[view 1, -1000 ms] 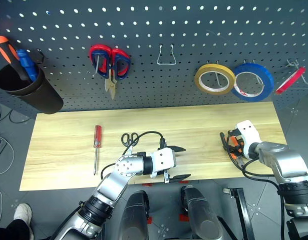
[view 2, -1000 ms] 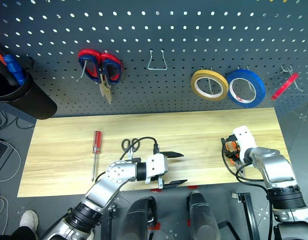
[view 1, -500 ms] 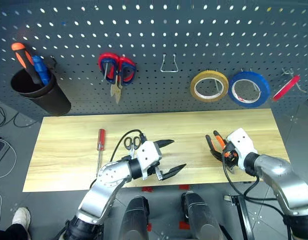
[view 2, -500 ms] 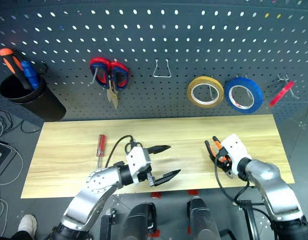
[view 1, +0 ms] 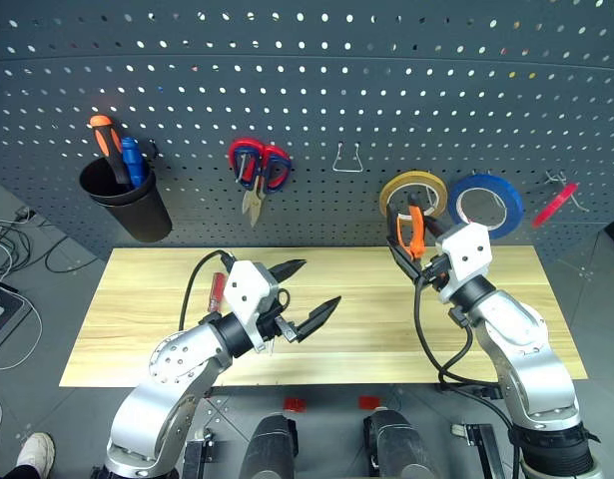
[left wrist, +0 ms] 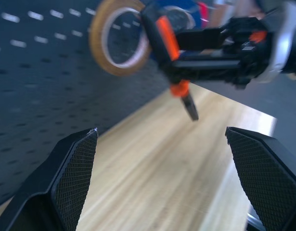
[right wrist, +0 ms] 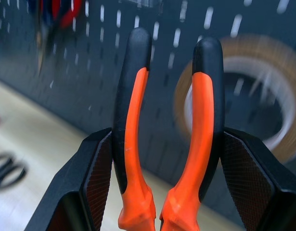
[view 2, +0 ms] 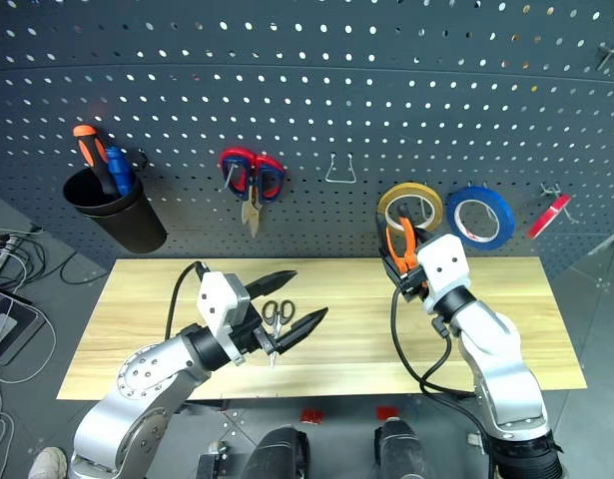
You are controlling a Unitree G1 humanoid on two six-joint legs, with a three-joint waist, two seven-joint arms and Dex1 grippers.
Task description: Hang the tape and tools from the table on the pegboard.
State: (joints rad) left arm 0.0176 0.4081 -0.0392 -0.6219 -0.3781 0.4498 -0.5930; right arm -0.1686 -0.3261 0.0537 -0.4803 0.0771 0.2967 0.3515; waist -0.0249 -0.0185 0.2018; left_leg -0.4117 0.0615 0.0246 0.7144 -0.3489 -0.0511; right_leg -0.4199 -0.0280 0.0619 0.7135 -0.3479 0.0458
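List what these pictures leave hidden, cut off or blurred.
- Red-handled screwdriver: left eye view, the left arm covers most of it.
- Pliers: right wrist view, cut off by the bottom edge.
- Yellow tape: right wrist view, blurred, partly behind the pliers.

grey floor (view 1: 27, 215), cables (view 1: 2, 235) at left

Even, bright overhead light; no hard glare. Soft, faint shadows on the tabletop (view 1: 466, 339). The pegboard (view 1: 287, 90) bows at the upper edges from wide-lens distortion. Head views sharp. Left wrist view: yellow tape (left wrist: 116, 41) and far background out of focus. Right wrist view: pliers (right wrist: 167, 134) crisp, board behind motion-smeared.
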